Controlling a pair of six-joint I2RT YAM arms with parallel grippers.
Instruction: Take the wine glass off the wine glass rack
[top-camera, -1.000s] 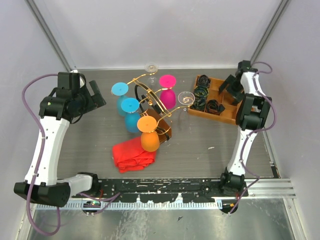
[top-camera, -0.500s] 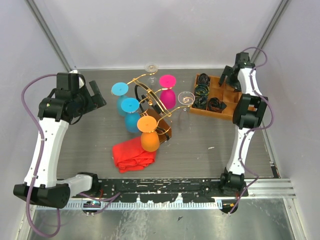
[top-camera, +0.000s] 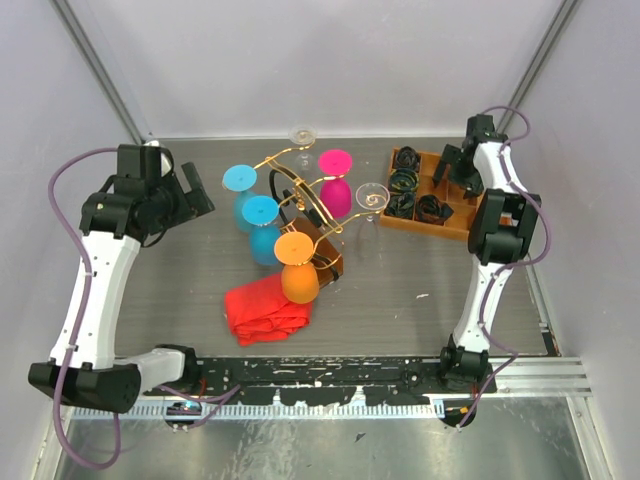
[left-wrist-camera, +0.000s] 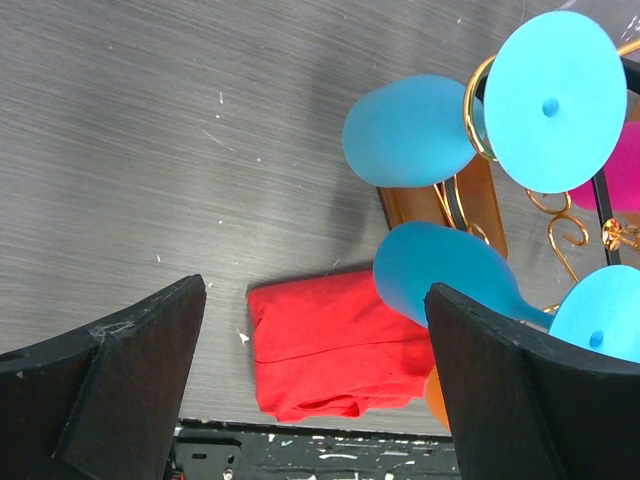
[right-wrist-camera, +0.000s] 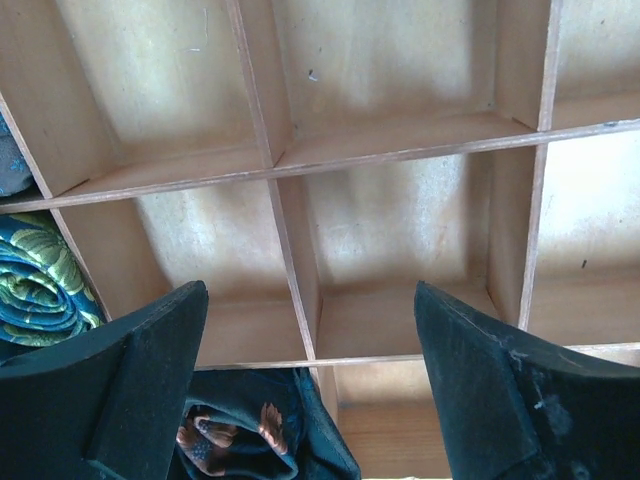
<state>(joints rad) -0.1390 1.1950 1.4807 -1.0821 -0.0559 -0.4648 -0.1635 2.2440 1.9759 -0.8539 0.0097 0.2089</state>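
Note:
The gold wire wine glass rack (top-camera: 300, 195) stands mid-table on its brown wooden base (top-camera: 328, 252). Wine glasses hang on it upside down: two blue (top-camera: 264, 243), one pink (top-camera: 337, 196), one orange (top-camera: 300, 282) and two clear (top-camera: 372, 196). My left gripper (top-camera: 195, 190) hovers open to the left of the rack, touching nothing. In the left wrist view the left gripper (left-wrist-camera: 315, 290) frames the red cloth. My right gripper (top-camera: 455, 165) is open above the wooden tray (top-camera: 455, 232), away from the rack.
A folded red cloth (top-camera: 265, 305) lies in front of the rack. The compartmented tray (right-wrist-camera: 290, 250) holds rolled patterned fabrics (right-wrist-camera: 35, 275) in several cells. Side walls stand close to both arms.
The right wrist swung toward the back of the tray and then came a little forward again, staying open. The left arm barely moved.

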